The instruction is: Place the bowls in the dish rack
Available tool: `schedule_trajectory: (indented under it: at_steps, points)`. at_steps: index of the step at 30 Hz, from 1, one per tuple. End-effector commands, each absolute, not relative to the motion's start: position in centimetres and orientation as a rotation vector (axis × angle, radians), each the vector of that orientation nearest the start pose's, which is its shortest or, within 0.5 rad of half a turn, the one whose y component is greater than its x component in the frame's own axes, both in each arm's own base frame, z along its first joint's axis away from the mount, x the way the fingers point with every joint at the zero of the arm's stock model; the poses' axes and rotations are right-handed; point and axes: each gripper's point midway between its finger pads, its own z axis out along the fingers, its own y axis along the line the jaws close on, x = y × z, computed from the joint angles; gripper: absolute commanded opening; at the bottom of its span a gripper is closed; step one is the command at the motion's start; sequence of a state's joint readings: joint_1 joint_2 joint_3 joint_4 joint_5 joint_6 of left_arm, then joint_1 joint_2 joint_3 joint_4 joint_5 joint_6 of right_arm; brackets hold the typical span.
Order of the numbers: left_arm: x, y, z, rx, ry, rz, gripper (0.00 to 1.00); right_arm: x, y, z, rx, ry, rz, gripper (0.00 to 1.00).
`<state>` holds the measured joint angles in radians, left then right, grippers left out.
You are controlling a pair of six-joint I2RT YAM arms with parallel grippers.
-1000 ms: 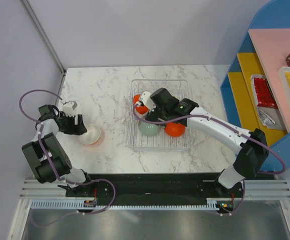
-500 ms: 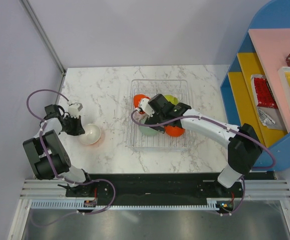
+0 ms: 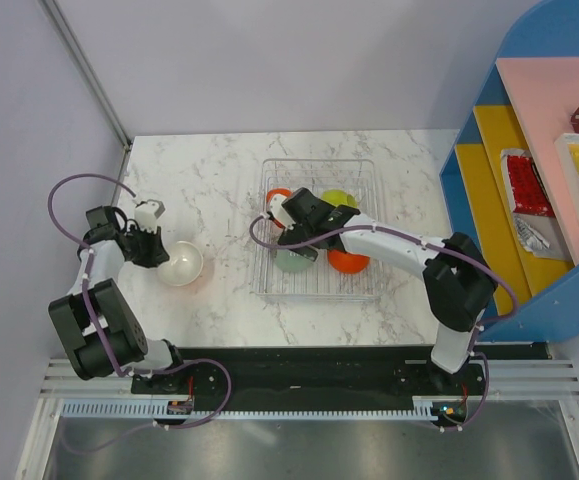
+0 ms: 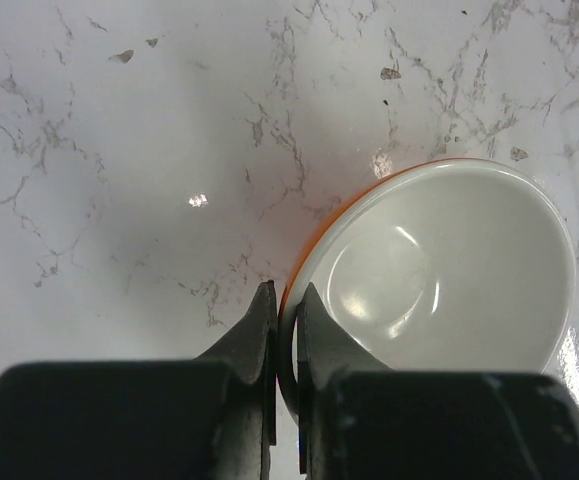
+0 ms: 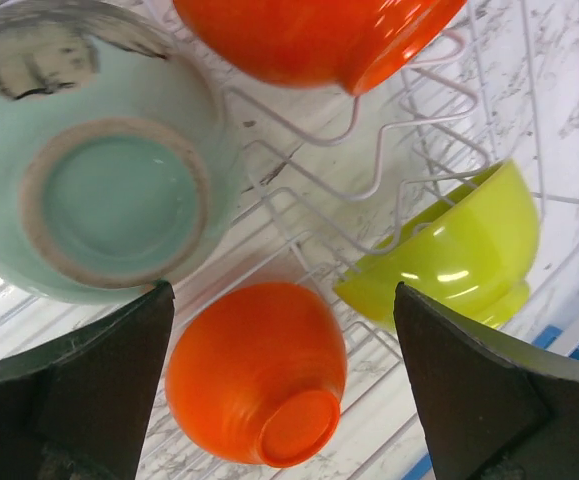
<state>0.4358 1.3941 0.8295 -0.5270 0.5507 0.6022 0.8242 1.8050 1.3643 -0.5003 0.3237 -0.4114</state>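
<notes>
Top view, left hand [image 3: 149, 247]: at the left of the bench [image 3: 209, 180], closed onto the left rim of the white bowl [image 3: 181, 264].
Top view, white bowl: open side up, well apart from the dish rack [image 3: 369, 168]; whether it touches the bench cannot be told.
Top view, right hand [image 3: 291, 236]: low over the left half of the dish rack; its spread cannot be read from here.
Top view, rack contents: red-orange bowl [image 3: 278, 196] and lime-green bowl [image 3: 340, 198] at the far side, mint bowl [image 3: 293, 262] and orange bowl [image 3: 350, 263] nearer.
Left wrist view, left hand [image 4: 286, 340]: fingers pressed close, pinching the white bowl [image 4: 439, 270] by its rim, one finger inside and one on the orange outside.
Left wrist view, bench [image 4: 119, 150]: marble.
Right wrist view, right hand [image 5: 281, 300]: fingers spread wide, holding nothing.
Right wrist view, mint bowl [image 5: 99, 190]: upside down on the ribs of the dish rack [image 5: 369, 150].
Right wrist view, orange bowl [image 5: 259, 370]: base up, between the fingers, just beside the mint bowl.
Right wrist view, lime-green bowl [image 5: 449, 250]: tilted on its side against the ribs.
Right wrist view, red-orange bowl [image 5: 309, 35]: at the top edge, tilted.
</notes>
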Motion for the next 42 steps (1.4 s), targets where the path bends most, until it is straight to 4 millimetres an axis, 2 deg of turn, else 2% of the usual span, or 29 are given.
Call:
schedule_trajectory:
  at_steps: [1, 4, 7, 9, 16, 22, 25, 30, 32, 37, 40, 42]
  points:
    - [30.0, 4.8, 8.5, 0.379, 2.366, -0.337, 0.02, 36.7, 30.1, 13.0, -1.235, 1.993, -0.212, 0.98]
    - [30.0, 4.6, 8.6, 0.383, 2.364, -0.344, 0.02, 36.3, 30.9, 13.0, -1.253, 1.98, -0.212, 0.98]
    - [30.0, 4.5, 8.7, 0.384, 2.359, -0.349, 0.02, 36.0, 30.7, 13.2, -1.251, 1.977, -0.233, 0.98]
    - [29.9, 4.5, 8.9, 0.385, 2.356, -0.346, 0.02, 35.6, 29.8, 13.0, -1.261, 1.979, -0.26, 0.98]
    - [30.1, 3.3, 11.0, 0.431, 2.292, -0.372, 0.02, 34.2, 26.0, 14.9, -1.255, 1.947, -0.354, 0.98]
    - [30.4, 0.5, 14.1, 0.521, 2.218, -0.392, 0.02, 33.6, 22.5, 14.1, -1.251, 1.977, -0.433, 0.98]
    - [30.7, -1.3, 16.4, 0.57, 2.169, -0.408, 0.02, 33.7, 21.0, 13.3, -1.245, 2.001, -0.467, 0.98]
    - [31.2, -4.3, 21.5, 0.655, 2.067, -0.433, 0.02, 34.4, 19.0, 12.2, -1.207, 2.029, -0.52, 0.98]
    - [31.3, -5.1, 23.2, 0.671, 2.039, -0.434, 0.02, 34.7, 18.6, 12.1, -1.2, 2.031, -0.532, 0.98]
    - [30.6, -7.5, 25.6, 0.73, 1.979, -0.474, 0.02, 35.3, 18.1, 12.5, -1.17, 2.029, -0.559, 0.98]
    - [30.3, -8.7, 25.7, 0.761, 1.968, -0.503, 0.02, 35.0, 19.1, 13.5, -1.183, 2.03, -0.48, 0.98]
    - [30.4, -9.4, 25.6, 0.786, 1.964, -0.519, 0.02, 35.2, 20.3, 15.7, -1.147, 2.013, -0.403, 0.98]
